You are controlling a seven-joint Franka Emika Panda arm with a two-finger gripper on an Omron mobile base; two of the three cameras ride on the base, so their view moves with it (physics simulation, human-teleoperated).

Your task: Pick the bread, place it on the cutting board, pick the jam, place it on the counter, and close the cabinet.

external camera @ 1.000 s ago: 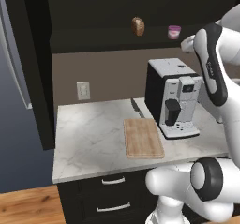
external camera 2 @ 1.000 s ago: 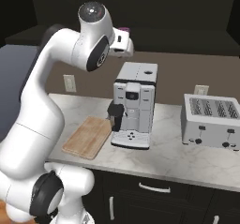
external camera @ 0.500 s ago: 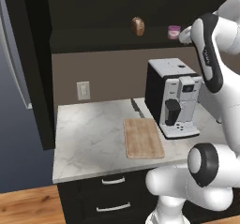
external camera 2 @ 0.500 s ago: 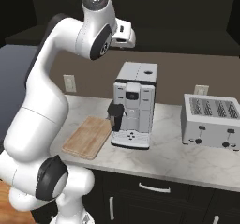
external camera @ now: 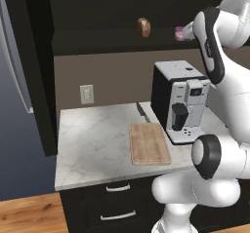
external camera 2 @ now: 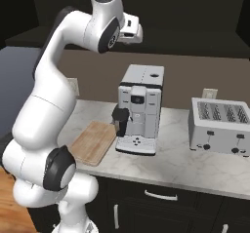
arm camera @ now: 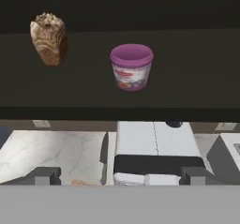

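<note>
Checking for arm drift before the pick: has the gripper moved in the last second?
Yes. In the right base view the gripper sits further right against the coffee machine, now above its top, jaws open, facing the bread and jam.

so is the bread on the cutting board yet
No, the bread sits up on the dark cabinet shelf, and the cutting board down on the counter has nothing on it.
</note>
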